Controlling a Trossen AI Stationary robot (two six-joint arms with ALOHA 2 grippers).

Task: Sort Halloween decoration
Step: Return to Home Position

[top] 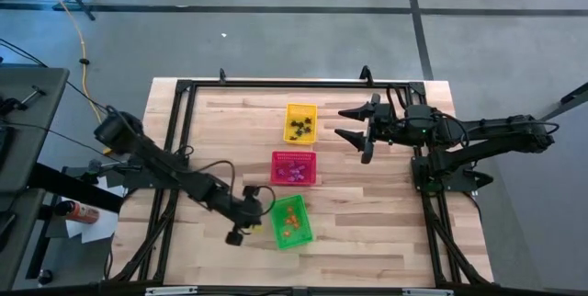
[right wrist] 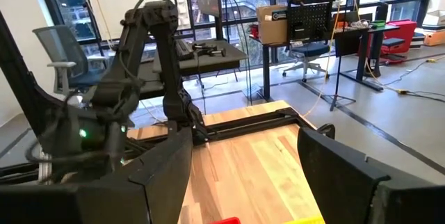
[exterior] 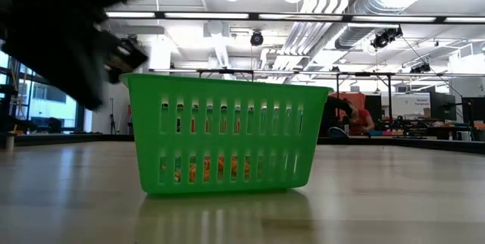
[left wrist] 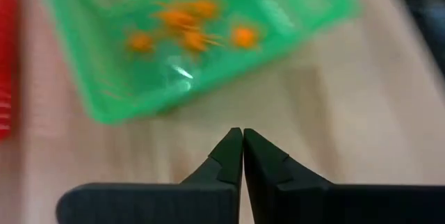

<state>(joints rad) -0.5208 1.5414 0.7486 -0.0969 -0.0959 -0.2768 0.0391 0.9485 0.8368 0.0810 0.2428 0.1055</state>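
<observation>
Left wrist view: the left pincer (left wrist: 242, 140) is seen shut tip to tip, nothing held, just beside the green basket (left wrist: 111, 106) where the orange trinkets (left wrist: 186, 28) lie. The right pincer (top: 344, 123) is held wide open, empty, near the yellow basket (top: 301, 108). The gap seems small, though blurred; the green basket could be clipped on withdrawal and trinkets spilled onto the desk (top: 367, 232).

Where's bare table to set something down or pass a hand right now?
Free: the table wood right of the red basket and green basket, nearer the front than the open right gripper; the front strip past the green basket; the patch left of the yellow basket. Crowded: the centre basket column, with the shut left gripper at the green basket's left.
</observation>
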